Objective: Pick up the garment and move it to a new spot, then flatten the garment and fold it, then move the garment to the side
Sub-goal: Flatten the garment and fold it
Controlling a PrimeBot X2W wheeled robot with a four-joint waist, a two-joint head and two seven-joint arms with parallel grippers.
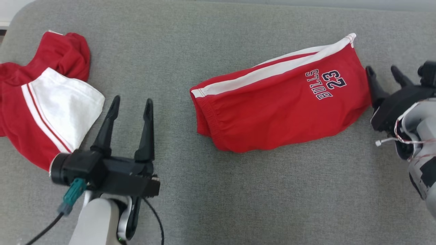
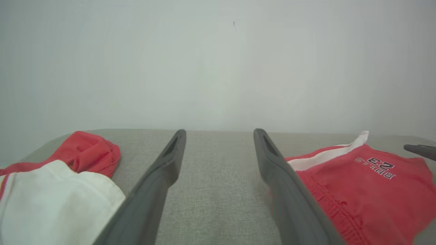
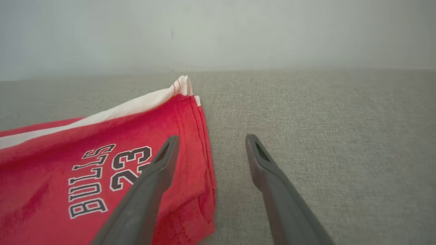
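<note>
The garment (image 1: 279, 102), red shorts with a white side stripe and "BULLS 23" print, lies folded on the grey cushion at centre right. It also appears in the left wrist view (image 2: 357, 183) and the right wrist view (image 3: 102, 163). My right gripper (image 1: 382, 69) stands open just beside the shorts' right edge, with nothing between its fingers (image 3: 213, 137); its left finger hangs over the hem. My left gripper (image 1: 133, 100) is open and empty over bare cushion, well left of the shorts (image 2: 219, 132).
A second red and white garment (image 1: 44, 95) lies crumpled at the far left, close to my left gripper (image 2: 58, 190). The grey cushion (image 1: 218, 190) stretches across the view, with its far edge against a pale wall (image 2: 218, 68).
</note>
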